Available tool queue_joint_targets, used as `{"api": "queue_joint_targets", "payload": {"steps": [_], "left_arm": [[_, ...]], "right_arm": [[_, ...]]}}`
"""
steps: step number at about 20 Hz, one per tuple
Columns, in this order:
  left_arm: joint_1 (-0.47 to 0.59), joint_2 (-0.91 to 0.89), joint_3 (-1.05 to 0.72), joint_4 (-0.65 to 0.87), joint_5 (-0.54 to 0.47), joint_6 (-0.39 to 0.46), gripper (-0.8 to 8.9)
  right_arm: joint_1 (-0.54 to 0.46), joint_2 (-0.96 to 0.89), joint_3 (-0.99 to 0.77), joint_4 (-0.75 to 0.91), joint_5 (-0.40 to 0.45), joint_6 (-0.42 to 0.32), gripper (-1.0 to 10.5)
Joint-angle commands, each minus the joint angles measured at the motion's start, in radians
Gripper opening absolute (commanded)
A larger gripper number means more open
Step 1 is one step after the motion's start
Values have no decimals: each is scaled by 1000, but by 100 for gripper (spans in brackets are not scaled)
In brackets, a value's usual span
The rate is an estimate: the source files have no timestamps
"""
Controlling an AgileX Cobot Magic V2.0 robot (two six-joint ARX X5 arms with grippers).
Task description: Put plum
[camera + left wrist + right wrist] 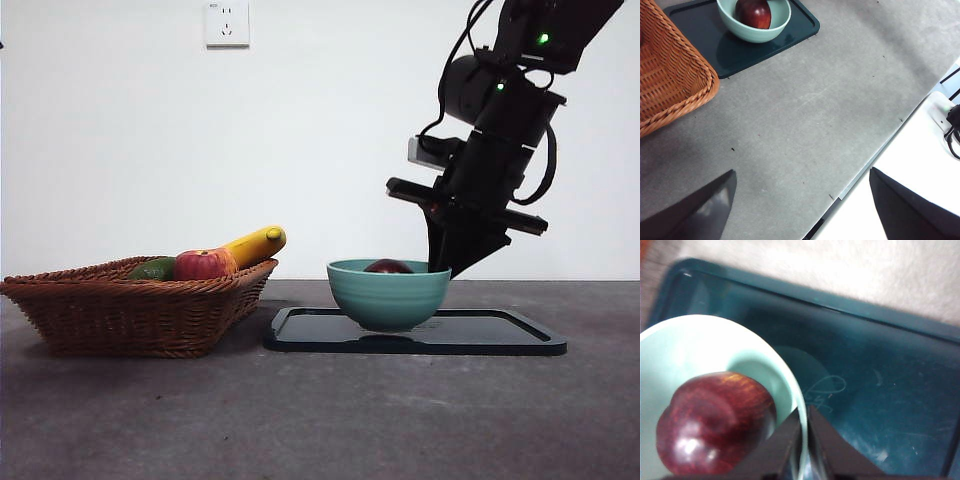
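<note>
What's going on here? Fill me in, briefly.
The plum lies inside the teal bowl, which stands on the dark tray. The right gripper is at the bowl's rim, its jaws nearly together with the rim between them, not on the plum. The left gripper waits open above bare table, away from the work. Beside the tray, a wicker basket holds a banana, an apple and a green fruit.

The plum [715, 425] – round, glossy, dark maroon – lies in the pale green bowl [700, 340], just beside my right gripper [804, 440], whose jaws straddle the bowl's rim.
</note>
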Motion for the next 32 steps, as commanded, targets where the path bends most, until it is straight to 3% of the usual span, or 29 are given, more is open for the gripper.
{"api": "queue_joint_targets", "payload": {"steps": [1, 6, 10, 13, 19, 27, 32], "left_arm": [[-4, 5, 10, 4, 4, 2, 429], [-4, 5, 10, 3, 4, 1, 429], [-4, 5, 10, 3, 4, 1, 429], [-4, 5, 10, 2, 4, 1, 429], [-4, 5, 10, 2, 4, 1, 429], [-4, 5, 10, 7, 4, 1, 429], [-4, 5, 10, 7, 4, 1, 429]], "right_arm": [[2, 31, 27, 15, 4, -11, 5], [2, 48, 27, 8, 0, -11, 12], [2, 46, 29, -3, 0, -4, 206], [1, 0, 31, -13, 14, -4, 209], [-3, -253, 32, -56, 20, -20, 209], [11, -605, 25, -340, -5, -87, 209], [45, -848, -161, -350, -43, -87, 209]]}}
